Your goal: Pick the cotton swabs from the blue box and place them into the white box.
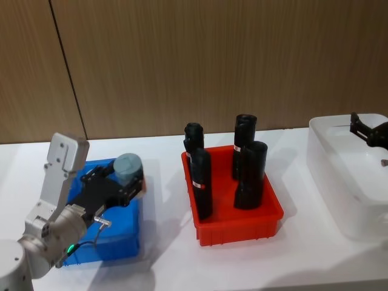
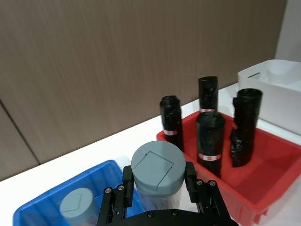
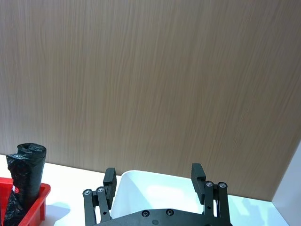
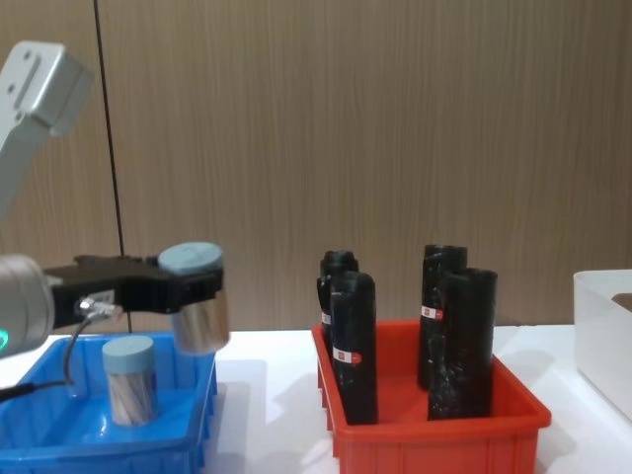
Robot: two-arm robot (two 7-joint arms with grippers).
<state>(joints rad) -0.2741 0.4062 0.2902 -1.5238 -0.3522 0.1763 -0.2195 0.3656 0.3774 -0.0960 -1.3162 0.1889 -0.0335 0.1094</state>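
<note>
My left gripper (image 1: pixel 119 183) is shut on a cotton swab jar (image 1: pixel 128 165), a clear jar with a pale grey-blue lid (image 2: pixel 157 167). The jar hangs upright just above the right end of the blue box (image 1: pixel 112 245), seen from the side in the chest view as the lifted jar (image 4: pixel 196 301). A second swab jar (image 4: pixel 130 380) stands inside the blue box (image 4: pixel 99 439); the left wrist view shows it as well (image 2: pixel 77 207). My right gripper (image 3: pixel 154 181) is open and hovers over the white box (image 1: pixel 342 182) at the far right.
A red bin (image 1: pixel 239 227) with several tall black cylinders (image 1: pixel 250 176) stands between the blue box and the white box. The black cylinders rise well above the bin's rim (image 4: pixel 434 430). A wood-panelled wall closes off the back of the white table.
</note>
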